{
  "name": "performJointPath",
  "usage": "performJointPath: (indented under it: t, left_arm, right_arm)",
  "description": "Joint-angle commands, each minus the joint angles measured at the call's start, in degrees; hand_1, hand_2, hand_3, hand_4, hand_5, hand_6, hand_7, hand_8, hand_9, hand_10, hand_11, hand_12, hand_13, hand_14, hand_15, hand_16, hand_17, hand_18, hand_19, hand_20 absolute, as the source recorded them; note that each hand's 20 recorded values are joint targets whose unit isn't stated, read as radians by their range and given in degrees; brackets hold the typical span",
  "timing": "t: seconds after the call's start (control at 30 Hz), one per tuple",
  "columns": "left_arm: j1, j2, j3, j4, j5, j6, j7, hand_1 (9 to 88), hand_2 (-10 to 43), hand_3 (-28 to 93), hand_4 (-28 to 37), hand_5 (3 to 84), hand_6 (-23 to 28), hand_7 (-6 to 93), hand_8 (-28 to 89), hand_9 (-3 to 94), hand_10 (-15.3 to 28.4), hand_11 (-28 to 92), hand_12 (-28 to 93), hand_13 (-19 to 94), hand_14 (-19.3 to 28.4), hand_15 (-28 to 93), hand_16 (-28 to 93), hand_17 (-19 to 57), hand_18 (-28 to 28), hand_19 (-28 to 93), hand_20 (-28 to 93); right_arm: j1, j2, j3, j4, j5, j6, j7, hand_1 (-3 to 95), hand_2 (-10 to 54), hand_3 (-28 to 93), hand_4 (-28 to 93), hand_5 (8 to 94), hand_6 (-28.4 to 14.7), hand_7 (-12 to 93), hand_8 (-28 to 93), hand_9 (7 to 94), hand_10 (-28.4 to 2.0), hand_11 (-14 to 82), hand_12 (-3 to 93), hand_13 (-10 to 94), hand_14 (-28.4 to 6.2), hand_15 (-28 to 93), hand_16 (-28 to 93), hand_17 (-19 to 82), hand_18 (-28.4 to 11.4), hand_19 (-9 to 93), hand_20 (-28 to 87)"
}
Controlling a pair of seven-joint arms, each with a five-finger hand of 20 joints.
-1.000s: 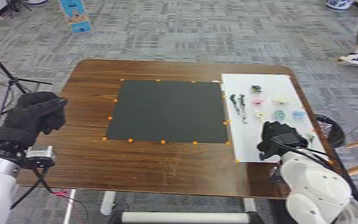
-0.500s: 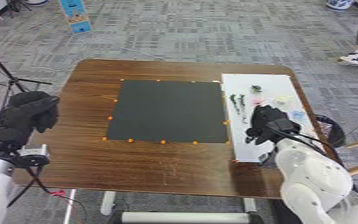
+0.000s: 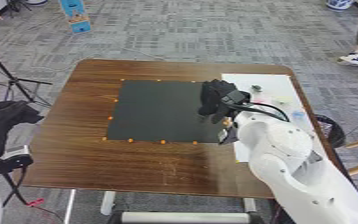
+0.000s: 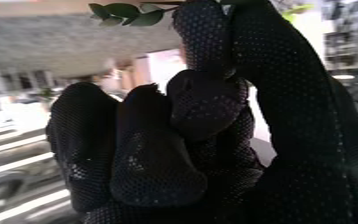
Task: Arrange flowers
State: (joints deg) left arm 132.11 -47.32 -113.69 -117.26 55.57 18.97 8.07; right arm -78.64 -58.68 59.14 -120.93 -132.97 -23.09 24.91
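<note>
At the left edge, the left hand (image 3: 2, 122) hangs, whether wide or narrow I cannot tell. Right of centre, over the black mat (image 3: 158, 112), the right hand (image 3: 216, 97) pinches a leafy sprig (image 4: 122, 10) between thumb and finger, its long axis crosswise to them, leaves pointing away from the thumb. Beyond, a green piece (image 3: 256, 88) lies on the white sheet (image 3: 278, 80).

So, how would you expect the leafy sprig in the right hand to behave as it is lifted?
The leafy sprig is probably light, as it shows only small leaves on a thin stem. Those leaves spread out rather than hanging limp, so it seems fairly springy. Pinched by the fingertips of the right hand, it might twist a little.
</note>
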Motion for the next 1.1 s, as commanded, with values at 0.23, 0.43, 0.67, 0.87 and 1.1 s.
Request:
performJointPath:
  t: [0.23, 0.43, 0.67, 0.87, 1.1]
  left_arm:
    - [0.0, -0.27, 1.2, -1.07, -3.01, 2.49, 3.58, 33.2, -1.7, 68, -13.5, 61.5, 1.2, 33.2, 0, 59.3, 13.6, 32, 23, 46, 16.0, 24, 4, 14.2, 11.1, 9, 26]
    - [-2.1, -1.04, 5.24, 0.12, -5.67, 3.84, 5.73, 30.7, -1.1, 69, -15.9, 59.8, 1.6, 23.9, -7, 56.6, 13.6, 26, 20, 42, 14.1, 15, 2, 13.4, 8.2, 3, 22]
    - [-4.3, -1.1, 8.1, 1.08, -6.16, 3.14, 6.23, 29.1, -0.5, 70, -18.3, 58.0, 1.4, 21.6, -7, 55.2, 13.7, 24, 19, 40, 13.3, 12, 1, 12.6, 6.4, 2, 20]
    - [-5.0, -1.47, 9.21, 1.34, -6.27, 2.94, 6.39, 28.9, -0.6, 70, -18.6, 58.1, 1.5, 21.5, -7, 55.2, 13.7, 25, 18, 40, 13.1, 12, 1, 12.1, 6.1, 3, 20]
    - [-5.5, -1.74, 10.65, 2.05, -8.86, 3.53, 7.27, 28.0, -0.2, 71, -19.8, 57.1, 1.4, 20.5, -7, 54.1, 13.5, 23, 18, 38, 12.6, 12, 0, 11.0, 5.7, 2, 19]
  right_arm:
    - [9.4, -4.0, -11.1, 6.0, -3.5, 1.3, -5.9, 52.6, -9.5, 59, 6, 80.4, -1.6, 35, 34, 86.9, -9.1, 56.9, 51.2, 92, -4.8, 70, 48, 71, -15.9, 93, 66]
    - [11.6, -7.0, -14.8, 10.9, -5.8, 4.6, -8.3, 52.5, -9.5, 59, 4, 80.4, -1.3, 35, 34, 86.8, -8.7, 56.9, 51.3, 91, -4.6, 70, 48, 71, -16.1, 93, 67]
    - [13.4, -10.0, -16.3, 16.5, -8.0, 7.2, -10.7, 52.3, -9.5, 60, 3, 80.1, -1.1, 35, 33, 86.6, -8.6, 56.8, 51.5, 91, -4.7, 71, 48, 70, -16.5, 93, 67]
    - [15.2, -12.6, -18.7, 20.8, -10.2, 9.6, -13.3, 52.7, -9.5, 60, 1, 80.0, -1.0, 35, 33, 86.4, -8.3, 57.0, 51.6, 91, -4.6, 71, 48, 70, -16.8, 93, 68]
    - [14.6, -17.6, -18.9, 25.8, -12.2, 10.5, -15.6, 53.3, -9.5, 60, -2, 80.4, -1.1, 34, 31, 86.5, -8.0, 57.6, 52.3, 90, -4.7, 72, 48, 69, -17.4, 93, 69]
